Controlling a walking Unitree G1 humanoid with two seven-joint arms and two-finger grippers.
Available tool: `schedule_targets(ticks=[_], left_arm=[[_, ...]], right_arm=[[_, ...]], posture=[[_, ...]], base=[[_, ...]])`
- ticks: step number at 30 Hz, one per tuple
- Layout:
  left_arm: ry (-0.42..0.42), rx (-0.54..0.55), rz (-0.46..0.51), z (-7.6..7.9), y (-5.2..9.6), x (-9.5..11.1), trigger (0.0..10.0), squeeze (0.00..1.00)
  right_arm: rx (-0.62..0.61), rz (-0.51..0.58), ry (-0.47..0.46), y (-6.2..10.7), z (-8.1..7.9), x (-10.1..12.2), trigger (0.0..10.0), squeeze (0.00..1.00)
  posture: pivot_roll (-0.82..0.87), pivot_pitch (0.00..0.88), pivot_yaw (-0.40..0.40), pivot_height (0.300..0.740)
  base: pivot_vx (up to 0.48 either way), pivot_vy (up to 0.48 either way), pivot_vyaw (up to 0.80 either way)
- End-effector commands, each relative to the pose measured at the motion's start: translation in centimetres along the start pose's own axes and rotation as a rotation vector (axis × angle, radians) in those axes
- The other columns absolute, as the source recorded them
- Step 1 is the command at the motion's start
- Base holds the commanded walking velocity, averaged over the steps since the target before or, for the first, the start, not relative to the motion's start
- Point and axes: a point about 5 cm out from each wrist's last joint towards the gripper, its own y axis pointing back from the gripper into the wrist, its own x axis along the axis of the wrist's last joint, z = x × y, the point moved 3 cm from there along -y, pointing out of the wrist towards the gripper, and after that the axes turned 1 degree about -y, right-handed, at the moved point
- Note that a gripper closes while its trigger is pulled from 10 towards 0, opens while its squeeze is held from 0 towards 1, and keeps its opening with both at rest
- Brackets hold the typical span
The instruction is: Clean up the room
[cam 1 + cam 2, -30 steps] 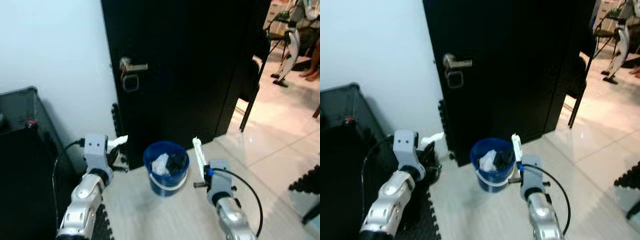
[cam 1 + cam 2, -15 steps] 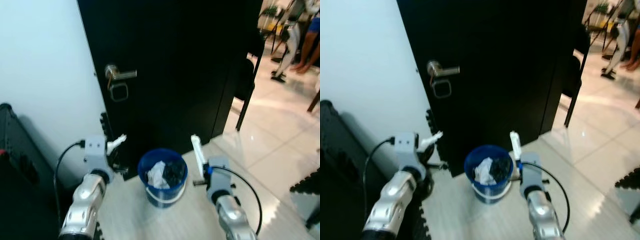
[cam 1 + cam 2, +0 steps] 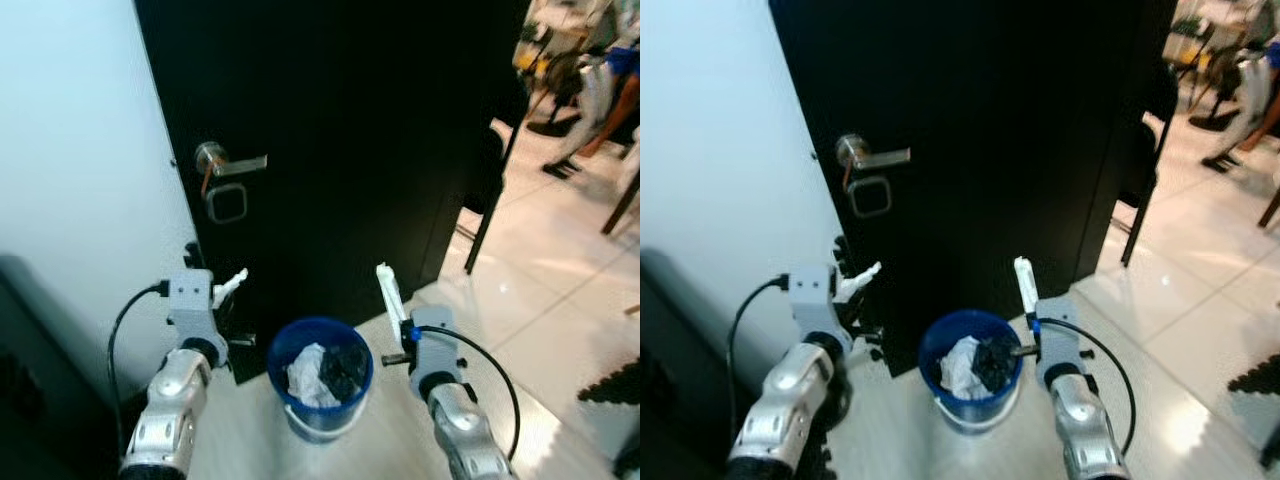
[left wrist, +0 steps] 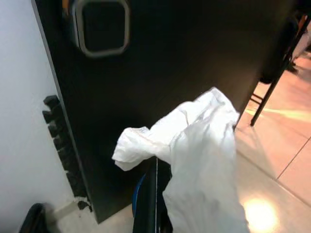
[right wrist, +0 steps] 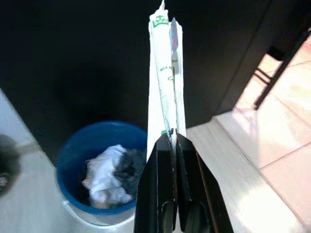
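A blue bucket stands on the floor before a black door, with white and black scraps inside. My left gripper, to the bucket's left, is shut on a crumpled white tissue. My right gripper, at the bucket's right rim, is shut on a long white paper wrapper with green print that stands upright. The right wrist view has the bucket just below and beside that wrapper.
The door has a silver lever handle and a lock plate. A white wall is on the left. Glossy tiles spread out to the right, with a black chair and people's legs at the far right.
The camera has shifted, so the door and bucket sit lower and more to the left. The black case on the left has partly left the frame. Both grippers keep their hold.
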Motion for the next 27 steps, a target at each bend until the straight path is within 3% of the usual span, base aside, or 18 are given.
schedule_targets(ticks=[1, 4, 23, 27], left_arm=[[-0.001, 0.016, -0.020, -0.57, 0.26, -0.59, 10.0, 0.00], [-0.003, 0.014, -0.021, -0.58, 0.25, -0.61, 10.0, 0.00], [-0.010, 0.014, -0.020, -0.71, 0.33, -0.65, 10.0, 0.00], [-0.034, -0.018, -0.054, -0.04, 0.21, -1.14, 10.0, 0.00]], right_arm=[[0.001, -0.018, -0.007, -0.09, -0.38, -0.20, 10.0, 0.00], [0.000, -0.020, -0.006, -0.04, -0.36, -0.25, 10.0, 0.00], [0.023, -0.010, -0.009, -0.01, -0.74, -0.20, 10.0, 0.00], [0.021, -0.012, -0.005, -0.07, -0.70, -0.20, 10.0, 0.00]], posture=[[0.04, 0.001, 0.005, 0.740], [0.04, 0.001, 0.005, 0.740], [0.05, 0.004, 0.004, 0.740], [0.05, 0.005, 0.005, 0.740]], base=[[0.349, 0.000, -0.80], [0.349, 0.000, -0.80], [0.344, 0.000, 0.00], [0.142, 0.000, 0.00]])
